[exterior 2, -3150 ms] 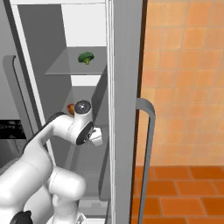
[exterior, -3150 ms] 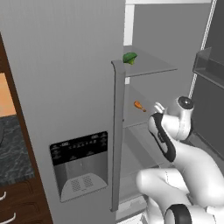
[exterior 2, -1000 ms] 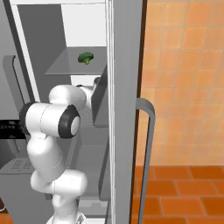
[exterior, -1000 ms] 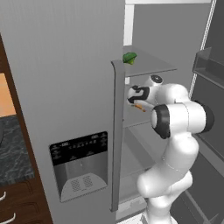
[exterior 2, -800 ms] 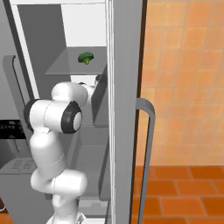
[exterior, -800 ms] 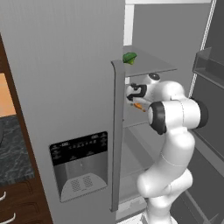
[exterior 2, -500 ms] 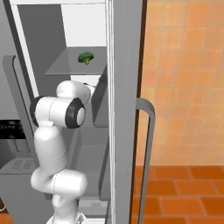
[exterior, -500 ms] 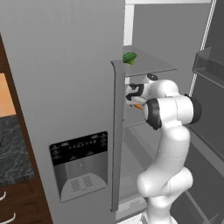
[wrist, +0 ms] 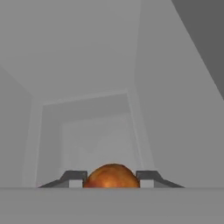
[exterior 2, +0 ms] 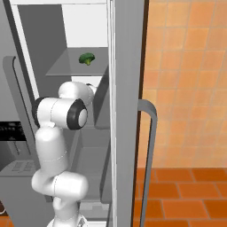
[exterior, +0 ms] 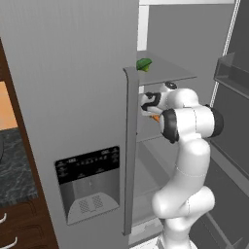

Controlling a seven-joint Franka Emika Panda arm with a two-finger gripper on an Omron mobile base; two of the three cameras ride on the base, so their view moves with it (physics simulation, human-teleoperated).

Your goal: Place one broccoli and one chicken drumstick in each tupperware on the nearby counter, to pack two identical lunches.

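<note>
My gripper (exterior: 147, 108) reaches into the open fridge at the middle shelf. In the hand view, its two dark fingertips (wrist: 73, 177) press against both sides of a rounded orange-brown chicken drumstick (wrist: 111, 176), so it is shut on it. An orange bit of the chicken drumstick (exterior: 155, 117) peeks out beside the hand. One shelf higher, a small green broccoli (exterior: 144, 64) (exterior 2: 87, 58) lies near the front edge of the glass. A strip of the dark marbled counter (exterior: 12, 165) shows at the far left. The tupperware is out of view.
The closed grey fridge door with its dispenser panel (exterior: 87, 182) and long handle (exterior: 129, 146) stands left of the arm. The open door with bins (exterior: 233, 73) is on the right. A second door handle (exterior 2: 148, 146) fronts an orange tiled wall.
The hand has stayed almost in place at the middle shelf, and the fingers, open a moment ago, have come together on the chicken drumstick.
</note>
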